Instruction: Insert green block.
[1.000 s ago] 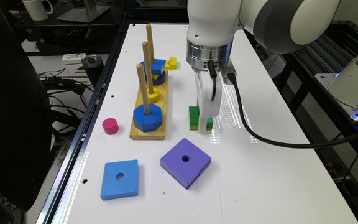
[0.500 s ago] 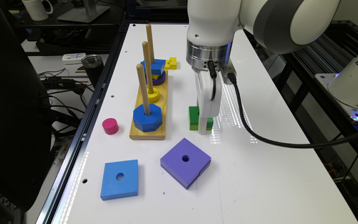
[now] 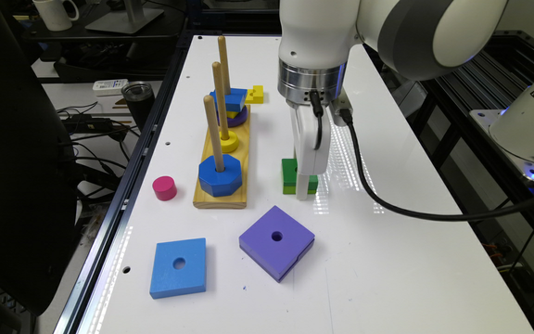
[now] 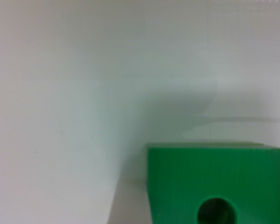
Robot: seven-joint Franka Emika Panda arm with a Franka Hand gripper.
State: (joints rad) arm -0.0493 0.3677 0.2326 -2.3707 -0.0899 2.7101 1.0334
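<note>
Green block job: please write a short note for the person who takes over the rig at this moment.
Tool: lowered at the green block, its tip at table level; the pictures do not show whether it is open or shut.
Green block: on the white table, flat, centre hole facing up, on the exterior view's right of the wooden peg base. Not lifted.
Pegs: the nearest carries a blue octagon, the middle a yellow ring, the farthest a blue square over other pieces.
Done: approach to the block.
Left: confirm the grasp, lift, and put the block on a peg.
</note>
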